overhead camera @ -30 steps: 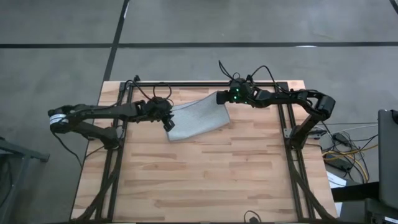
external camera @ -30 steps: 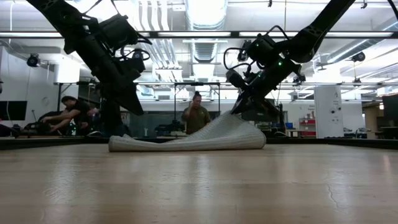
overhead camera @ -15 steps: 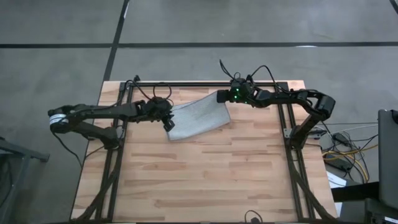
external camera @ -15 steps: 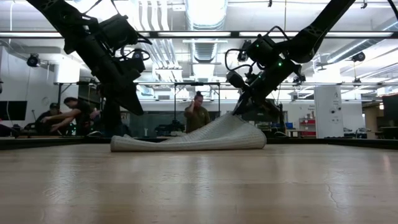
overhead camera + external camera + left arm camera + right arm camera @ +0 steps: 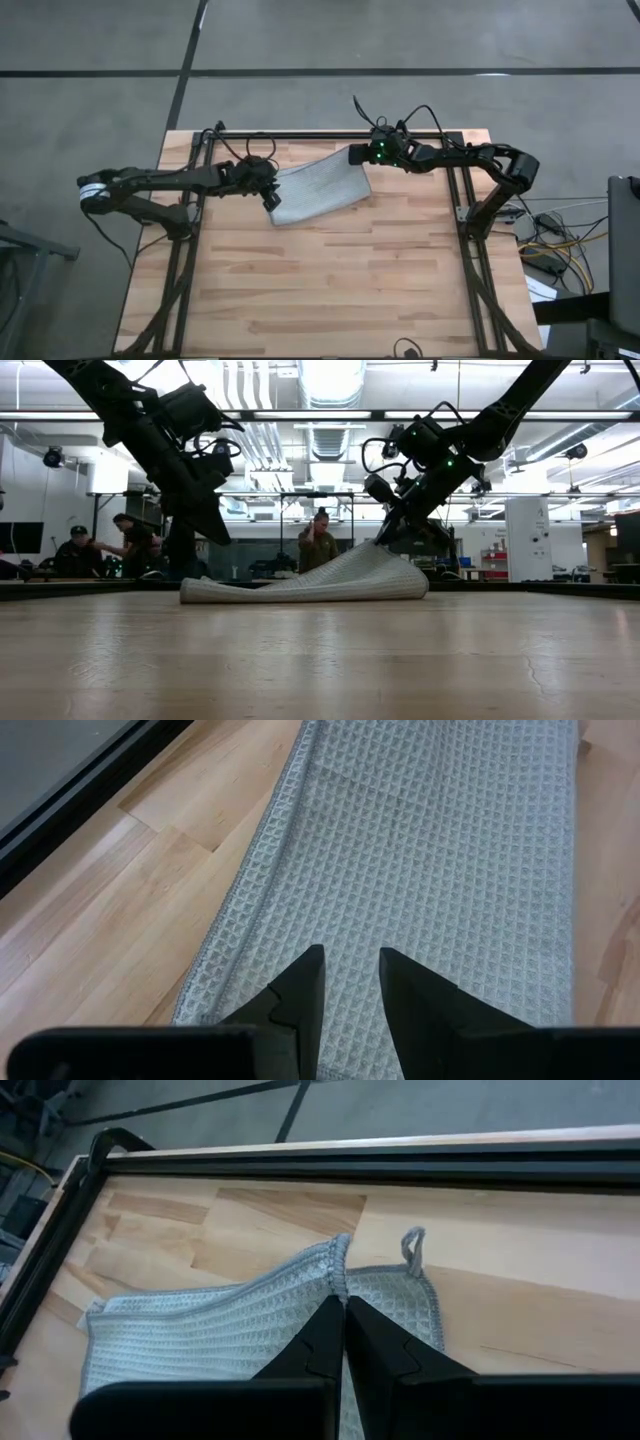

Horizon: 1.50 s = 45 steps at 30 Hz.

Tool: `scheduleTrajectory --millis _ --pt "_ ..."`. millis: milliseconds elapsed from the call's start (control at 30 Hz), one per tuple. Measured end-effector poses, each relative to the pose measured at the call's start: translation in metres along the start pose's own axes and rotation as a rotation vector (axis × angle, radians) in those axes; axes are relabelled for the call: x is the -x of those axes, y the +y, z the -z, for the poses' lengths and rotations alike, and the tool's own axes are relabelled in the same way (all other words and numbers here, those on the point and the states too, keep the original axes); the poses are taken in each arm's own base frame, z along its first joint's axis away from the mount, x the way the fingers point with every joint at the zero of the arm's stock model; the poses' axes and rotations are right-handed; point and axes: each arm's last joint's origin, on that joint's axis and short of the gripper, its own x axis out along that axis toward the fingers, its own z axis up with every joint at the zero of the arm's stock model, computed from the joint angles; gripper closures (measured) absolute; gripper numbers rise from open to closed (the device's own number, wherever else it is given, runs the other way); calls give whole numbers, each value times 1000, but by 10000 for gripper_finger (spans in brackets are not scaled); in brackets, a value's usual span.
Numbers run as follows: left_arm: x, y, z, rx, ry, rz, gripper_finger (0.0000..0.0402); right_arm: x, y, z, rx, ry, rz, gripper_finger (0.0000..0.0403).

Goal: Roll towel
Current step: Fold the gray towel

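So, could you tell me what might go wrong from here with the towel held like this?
The right gripper is shut on only a thin pinch of the towel at its edge, lifting that side; the fabric could slip free if pulled. The left gripper is open over the opposite end, which lies flat on the table; if it closes badly, the roll may start crooked. The towel also sits skewed, so its edges may not line up.

Grey floor (image 5: pixel 420 35), bright ceiling lights (image 5: pixel 330 380)
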Motion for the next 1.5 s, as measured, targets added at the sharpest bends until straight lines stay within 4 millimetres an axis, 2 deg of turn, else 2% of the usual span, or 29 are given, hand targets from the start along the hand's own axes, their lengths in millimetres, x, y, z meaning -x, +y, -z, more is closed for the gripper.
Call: scheduleTrajectory --millis 667,833,1033,1333,1500 --pt "0 0 0 0 0 0 298 0 2 2 15 38 -41 342" --pt "0 0 0 0 0 0 298 2 8 13 34 136 -96 342" --pt "0 0 0 0 0 0 298 5 7 31 35 249 -16 342" --pt "0 0 0 0 0 0 298 7 6 38 42 314 10 342" --pt "0 0 0 0 0 0 298 10 5 47 -8 417 19 342"
